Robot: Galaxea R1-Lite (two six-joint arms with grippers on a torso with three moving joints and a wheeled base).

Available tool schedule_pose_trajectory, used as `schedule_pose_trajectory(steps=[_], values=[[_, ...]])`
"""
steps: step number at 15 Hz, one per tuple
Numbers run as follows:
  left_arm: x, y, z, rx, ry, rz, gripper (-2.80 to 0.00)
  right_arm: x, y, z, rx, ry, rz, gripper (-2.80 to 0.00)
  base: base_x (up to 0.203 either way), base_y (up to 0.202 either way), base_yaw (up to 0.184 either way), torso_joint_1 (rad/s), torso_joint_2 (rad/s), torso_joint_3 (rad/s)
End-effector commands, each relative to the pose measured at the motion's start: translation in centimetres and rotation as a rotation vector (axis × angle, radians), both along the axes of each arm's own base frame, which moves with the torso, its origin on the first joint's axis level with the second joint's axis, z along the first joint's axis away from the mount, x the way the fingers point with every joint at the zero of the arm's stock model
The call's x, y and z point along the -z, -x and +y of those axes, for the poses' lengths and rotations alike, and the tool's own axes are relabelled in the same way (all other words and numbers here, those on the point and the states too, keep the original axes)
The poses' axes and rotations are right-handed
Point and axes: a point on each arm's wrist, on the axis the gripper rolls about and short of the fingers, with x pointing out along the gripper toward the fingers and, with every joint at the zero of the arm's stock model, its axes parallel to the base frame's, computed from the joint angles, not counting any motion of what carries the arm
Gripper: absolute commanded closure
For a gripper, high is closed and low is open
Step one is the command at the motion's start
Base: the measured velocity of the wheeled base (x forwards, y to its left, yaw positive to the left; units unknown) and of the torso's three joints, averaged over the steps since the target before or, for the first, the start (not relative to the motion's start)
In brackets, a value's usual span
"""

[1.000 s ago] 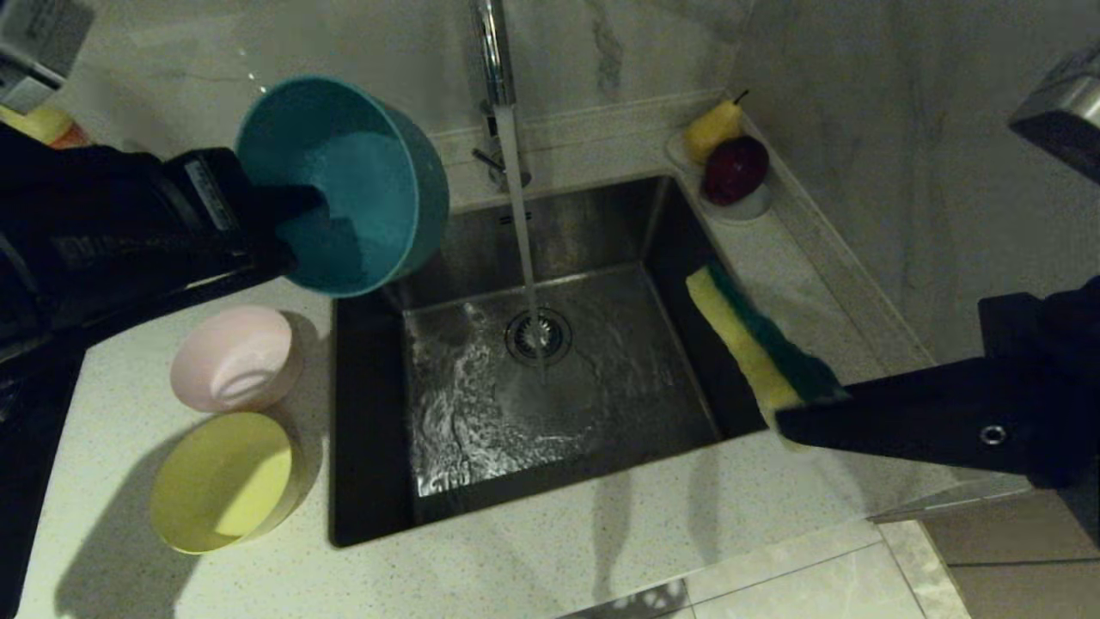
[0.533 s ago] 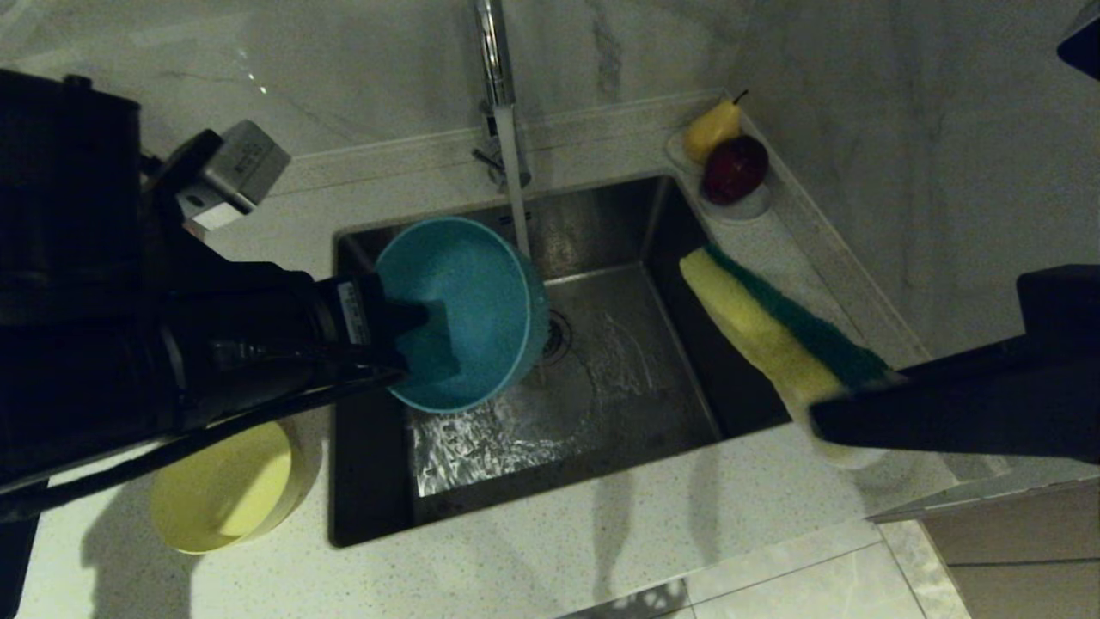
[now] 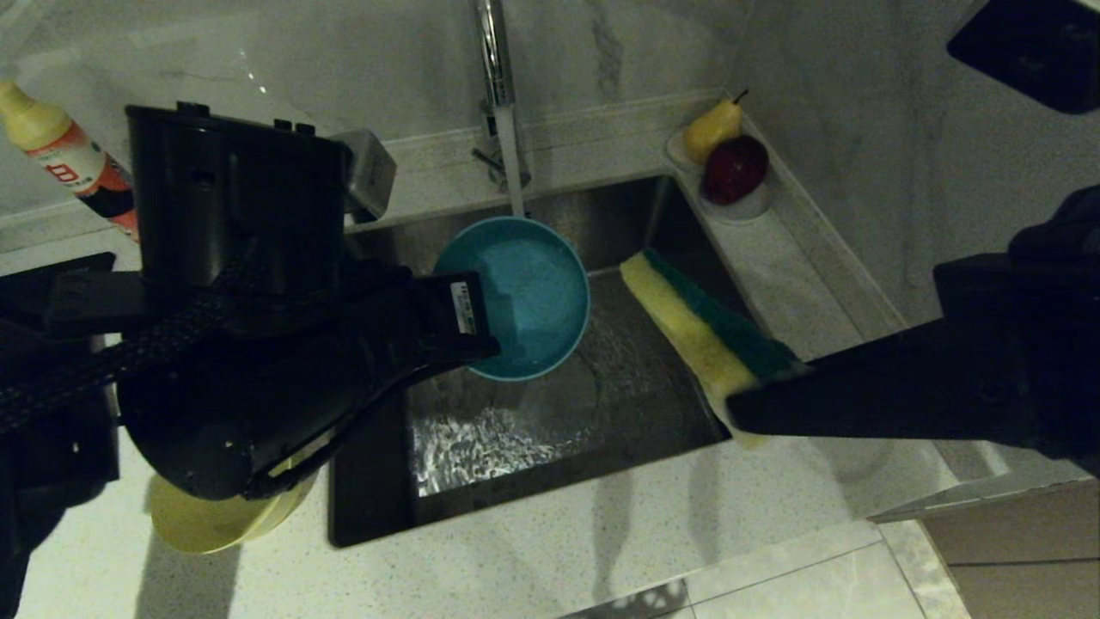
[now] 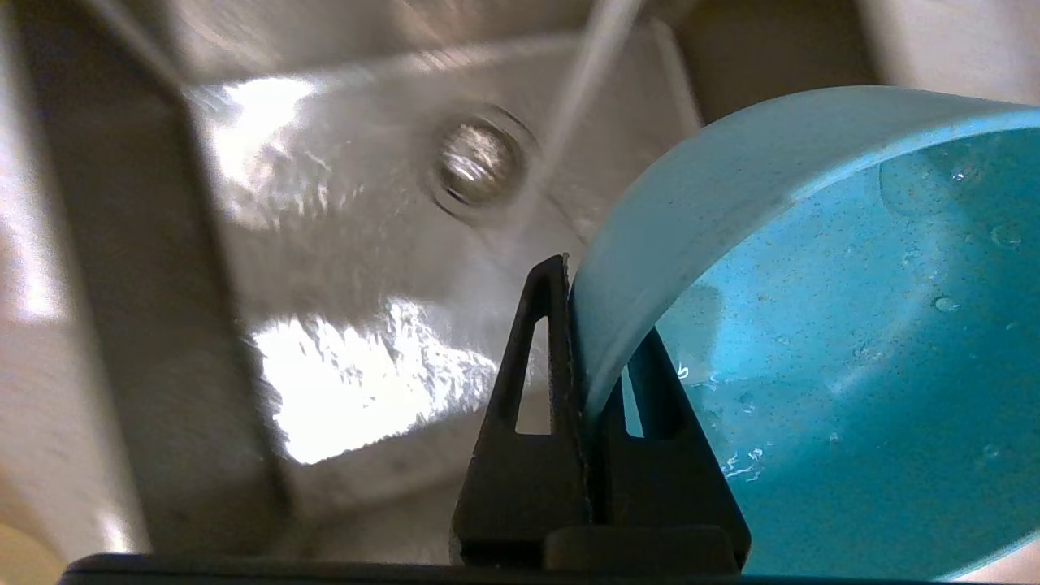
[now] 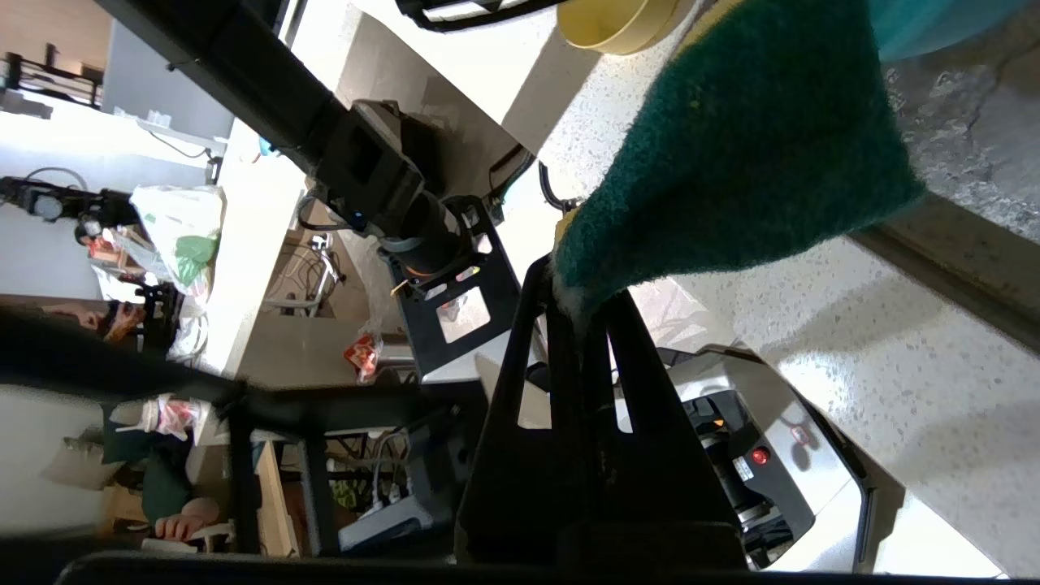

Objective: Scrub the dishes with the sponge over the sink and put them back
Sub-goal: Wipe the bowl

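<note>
The light blue bowl (image 3: 526,297) hangs tilted over the sink (image 3: 619,404), just below the tap's water stream (image 3: 513,168). My left gripper (image 3: 483,320) is shut on its rim, one finger inside the bowl (image 4: 812,341) and one outside, as the left wrist view shows at the gripper (image 4: 589,325). The sponge (image 3: 700,331), green face over yellow foam, sticks out over the sink's right side, a short gap right of the bowl. My right gripper (image 3: 749,402) is shut on its end (image 5: 573,301). The yellow bowl (image 3: 198,526) peeks from under my left arm. The pink bowl is hidden.
The chrome tap (image 3: 491,52) runs at the sink's back edge. A white dish holding a pear and a red fruit (image 3: 735,163) sits at the back right corner. A bottle (image 3: 60,155) stands at the back left. Speckled counter surrounds the sink.
My left arm carried the blue bowl from above the left counter down and right to under the tap. My right gripper brought the sponge left, closer to the bowl.
</note>
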Motion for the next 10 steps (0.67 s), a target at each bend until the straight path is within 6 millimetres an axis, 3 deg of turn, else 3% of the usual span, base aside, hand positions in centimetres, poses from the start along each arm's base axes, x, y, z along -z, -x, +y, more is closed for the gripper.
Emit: schedule_pose_trajectory(steps=[1, 4, 10], values=[[0.5, -0.5, -0.8, -0.02, -0.004, -0.02, 0.0, 1.0, -1.4, 1.8, -0.003, 0.037, 0.035, 0.0, 0.0, 0.0, 0.0, 0.0, 0.0, 0.0], [0.9, 0.3, -1.7, 0.022, -0.018, -0.044, 0.0, 0.8, -2.5, 3.1, 0.001, 0.012, 0.023, 0.0, 0.0, 0.0, 0.0, 0.0, 0.0, 0.0], [1.7, -0.3, -2.5, 0.011, -0.05, -0.163, 0.0, 1.5, -4.3, 5.4, 0.002, 0.029, 0.048, 0.0, 0.0, 0.0, 0.0, 0.0, 0.0, 0.0]])
